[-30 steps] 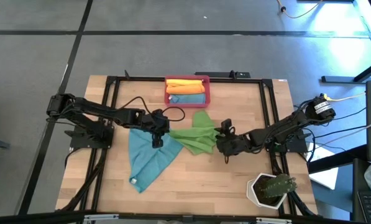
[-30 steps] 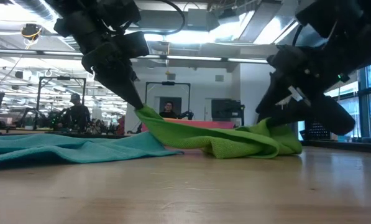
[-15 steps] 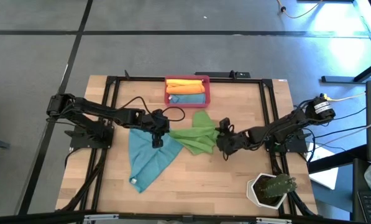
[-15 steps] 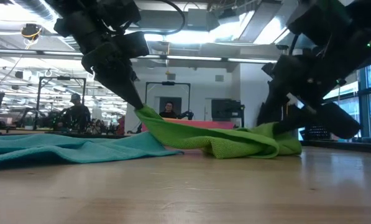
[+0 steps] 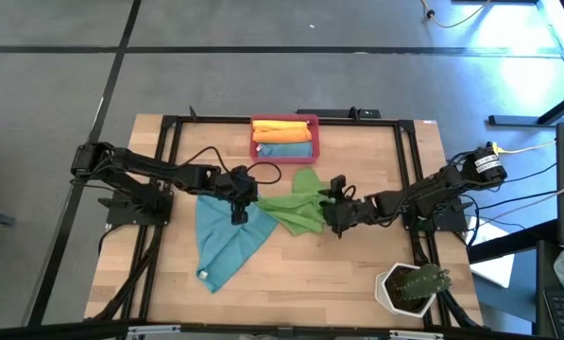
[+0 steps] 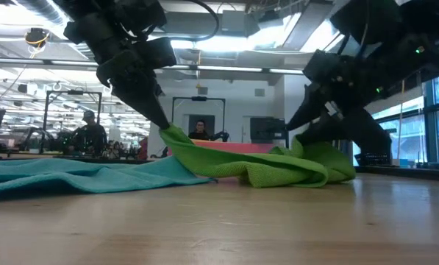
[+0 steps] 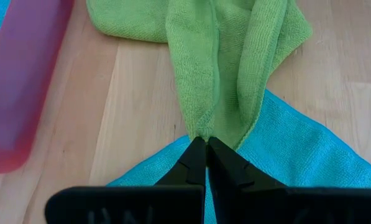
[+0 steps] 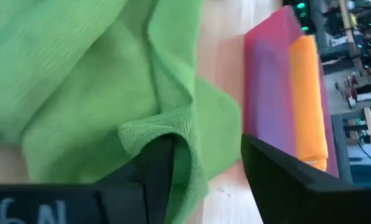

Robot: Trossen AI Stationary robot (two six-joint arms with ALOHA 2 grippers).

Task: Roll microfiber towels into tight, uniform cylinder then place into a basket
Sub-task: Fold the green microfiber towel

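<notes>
Two arms meet over the wooden surface (image 5: pixel 357 274), one at each end of a crumpled green towel (image 5: pixel 296 210). That cloth lies bunched between them, apparently so it can be drawn flat before rolling. A teal towel (image 5: pixel 223 241) lies spread beneath and beside the left gripper (image 5: pixel 240 213), likely waiting its turn. Beyond both grippers, near the far edge, the pink basket (image 5: pixel 284 122) already holds an orange roll (image 5: pixel 283 128) and a blue one (image 5: pixel 285 149), so part of the job looks done. Clenched on one green corner, the left gripper lifts it just clear of the teal. At the opposite edge the right gripper (image 5: pixel 333 213) has its fingers (image 8: pixel 151 167) spread around a fold, not yet closed.
</notes>
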